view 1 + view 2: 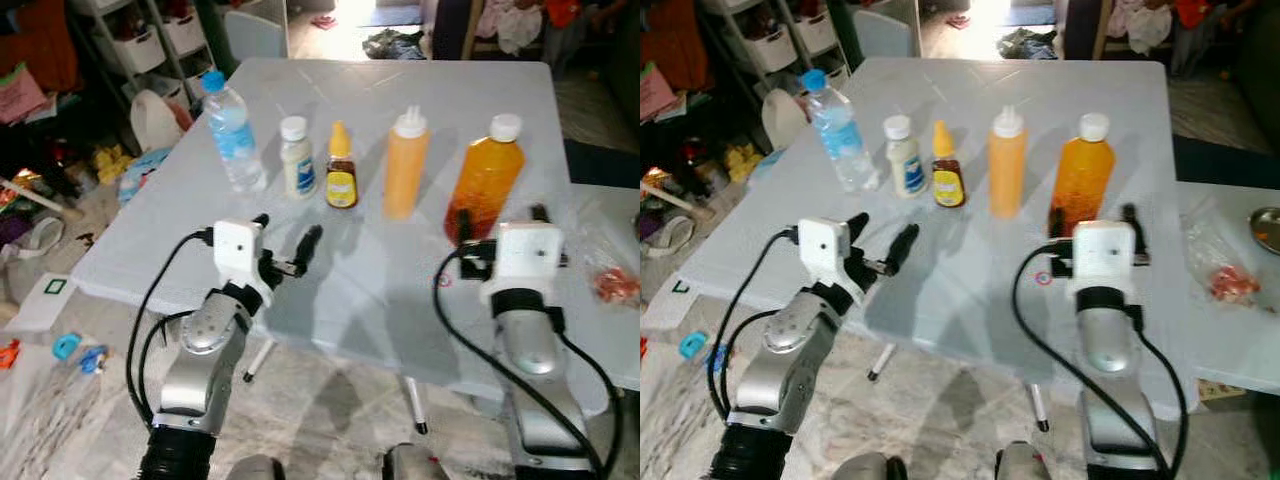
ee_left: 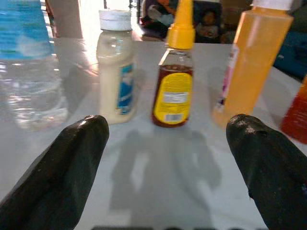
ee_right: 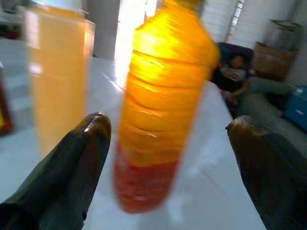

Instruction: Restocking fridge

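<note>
- Five containers stand upright in a row across the white surface [image 1: 400, 290]: a water bottle [image 1: 232, 135] with a blue cap on the robot's left, then a small white jar [image 1: 297, 157], a honey bottle [image 1: 341, 167] with a yellow nozzle, a tall orange squeeze bottle [image 1: 405, 165], and a large bottle of orange liquid [image 1: 485, 180] with a white cap on the right.
- The left end effector [image 1: 288, 245] hovers over the near part of the surface, short of the row, its two black fingers [image 2: 72, 163] spread wide and released, holding nothing. In the left wrist view the white jar and honey bottle sit between and beyond the fingertips.
- The right end effector [image 3: 168, 143] is just in front of the large bottle of orange liquid, fingers [image 3: 72, 163] spread apart on either side of it and not touching it.
- A plastic bag [image 1: 610, 270] with something red lies on a separate table at the far right.
- Clutter and shelving [image 1: 150, 40] fill the floor to the left.
</note>
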Available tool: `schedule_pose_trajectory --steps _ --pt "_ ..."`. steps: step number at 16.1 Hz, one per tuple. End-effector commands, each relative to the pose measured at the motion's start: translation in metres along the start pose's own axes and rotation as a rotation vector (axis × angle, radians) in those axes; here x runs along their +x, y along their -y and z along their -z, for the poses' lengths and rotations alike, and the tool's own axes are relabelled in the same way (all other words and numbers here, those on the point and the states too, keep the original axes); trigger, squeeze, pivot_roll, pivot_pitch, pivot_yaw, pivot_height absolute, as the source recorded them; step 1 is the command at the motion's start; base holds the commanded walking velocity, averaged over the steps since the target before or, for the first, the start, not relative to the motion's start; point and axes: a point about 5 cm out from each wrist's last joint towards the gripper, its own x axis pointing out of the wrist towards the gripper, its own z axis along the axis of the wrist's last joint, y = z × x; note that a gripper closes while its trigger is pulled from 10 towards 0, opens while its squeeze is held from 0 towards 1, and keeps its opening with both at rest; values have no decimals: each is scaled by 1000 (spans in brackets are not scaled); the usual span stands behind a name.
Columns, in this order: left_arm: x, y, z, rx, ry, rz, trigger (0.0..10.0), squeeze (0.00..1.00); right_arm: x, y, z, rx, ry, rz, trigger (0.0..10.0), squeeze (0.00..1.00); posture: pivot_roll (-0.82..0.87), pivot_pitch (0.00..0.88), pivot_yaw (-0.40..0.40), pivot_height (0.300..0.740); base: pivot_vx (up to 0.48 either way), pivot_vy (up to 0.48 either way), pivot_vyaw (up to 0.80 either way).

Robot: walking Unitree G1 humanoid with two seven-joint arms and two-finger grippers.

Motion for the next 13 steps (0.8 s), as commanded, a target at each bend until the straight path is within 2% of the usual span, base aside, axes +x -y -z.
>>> schedule_pose_trajectory --steps 1,5,9,13 --pt "-1 -3 0 13 4 -6 10000 0 4 -3 -11 -22 59 -12 10000 0 -113 64 122 740 0 0 0" --pt "0 -1 0 -9 9 -3 10000 0 23 17 -43 -59 180 113 10000 0 -113 61 124 740 0 0 0" --pt "1 -1 0 -2 11 3 10000 0 34 21 -47 -76 199 115 10000 0 -110 58 121 740 0 0 0" --pt "1 -2 0 5 8 3 10000 0 50 25 -48 -20 174 124 10000 0 -106 58 122 740 0 0 0"
